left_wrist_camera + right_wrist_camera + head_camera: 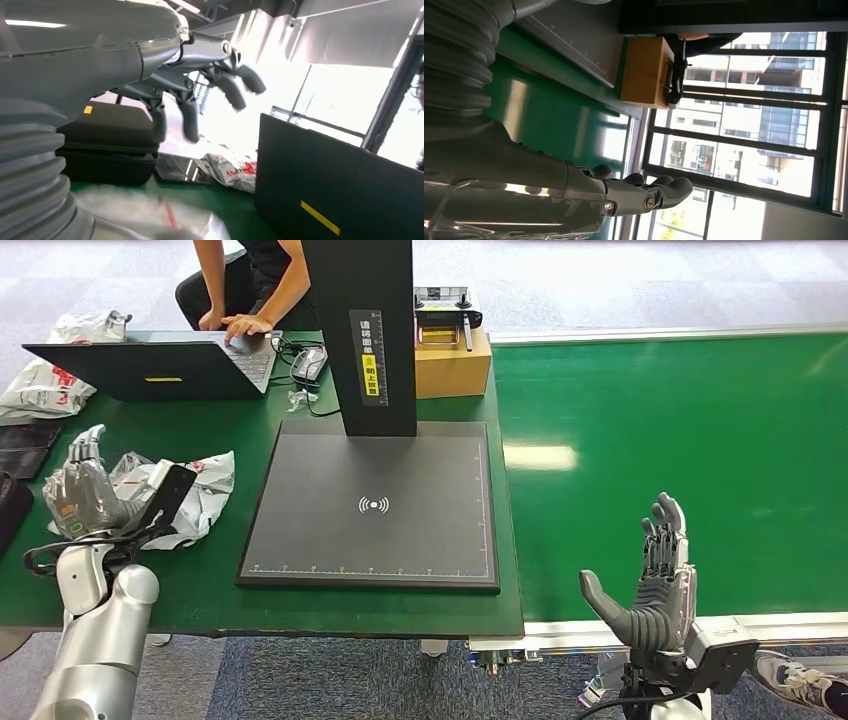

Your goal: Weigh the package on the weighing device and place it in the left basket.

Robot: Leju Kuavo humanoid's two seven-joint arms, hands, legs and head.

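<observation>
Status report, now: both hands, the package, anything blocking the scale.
Left hand open over the package, not gripping. Right hand open, raised over the green belt. Package on the table, left of the scale platform. Platform bare.

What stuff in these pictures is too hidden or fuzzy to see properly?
- Package: head view, the left hand covers part of it; blurred in the left wrist view.
- Person: head view, cut off by the top edge.
- Label on the scale post: head view, print too small to read.
</observation>
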